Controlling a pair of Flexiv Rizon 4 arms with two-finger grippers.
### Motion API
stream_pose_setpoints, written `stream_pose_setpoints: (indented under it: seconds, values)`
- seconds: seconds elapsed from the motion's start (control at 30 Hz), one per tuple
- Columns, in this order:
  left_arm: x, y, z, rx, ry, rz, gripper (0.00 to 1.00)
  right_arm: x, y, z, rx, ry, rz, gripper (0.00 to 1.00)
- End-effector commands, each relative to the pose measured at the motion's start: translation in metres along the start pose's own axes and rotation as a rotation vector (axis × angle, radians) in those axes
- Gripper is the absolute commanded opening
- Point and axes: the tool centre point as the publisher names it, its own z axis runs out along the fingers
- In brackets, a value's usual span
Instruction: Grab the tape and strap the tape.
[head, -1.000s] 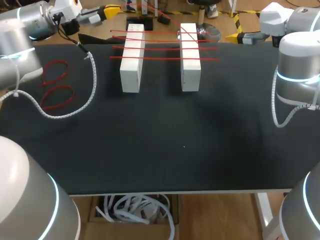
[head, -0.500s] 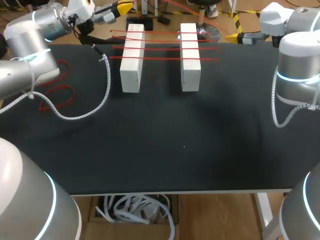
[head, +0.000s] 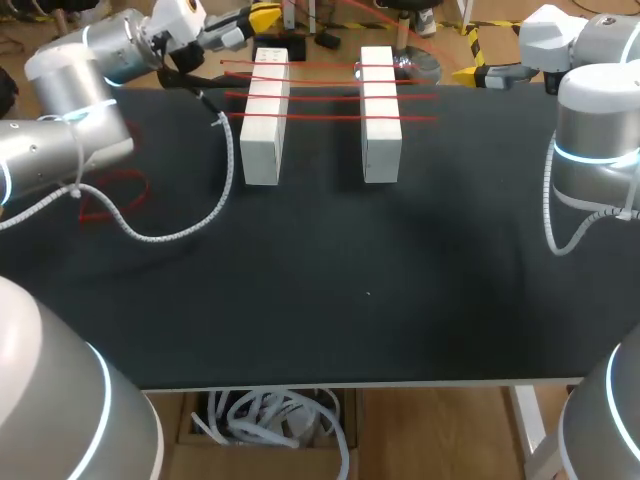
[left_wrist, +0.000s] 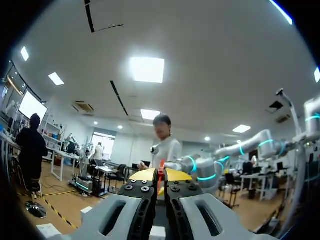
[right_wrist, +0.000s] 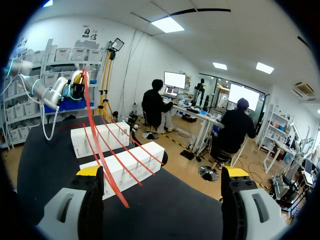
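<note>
my left gripper (left_wrist: 160, 176) is up beyond the far edge of the black table top (head: 400, 300), just beyond the far end of the nearer of two white rectangular blocks (head: 265, 115). in the left wrist view its yellow-tipped fingers are pressed together on a thin red tape strand (right_wrist: 97, 145), a sliver of red showing in the seam between them.

in the right wrist view that strand runs from the left gripper down over the blocks and ends in the gap of my right gripper (right_wrist: 162, 172), close to one finger; i cannot tell whether it touches it. the right gripper's fingers are spread wide, pinching nothing, and it sits off the far right edge of the table.

the blocks lie side by side, apart, near the far edge. several red tape bands (head: 330, 97) stretch straight across both of them. loose red tape loops (head: 110, 195) lie on the table at the left, partly hidden under my left arm.
</note>
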Motion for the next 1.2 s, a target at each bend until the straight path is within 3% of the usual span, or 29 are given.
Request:
stream_pose_setpoints:
  seconds: [0.03,0.43,1.2]
  values:
    - [-0.0088,0.0078,-0.001,0.005,0.021,0.017,0.0,-0.0003,0.0003,0.0001,0.003,0.001,0.0,1.0]
    - [-0.0045,0.011,-0.0035,-0.017,-0.046,0.029,0.0,-0.0003,0.0003,0.0001,0.003,0.001,0.0,1.0]
    - [-0.0019,0.0131,-0.002,-0.021,-0.003,0.004,0.0,-0.0003,0.0003,0.0001,0.003,0.001,0.0,1.0]
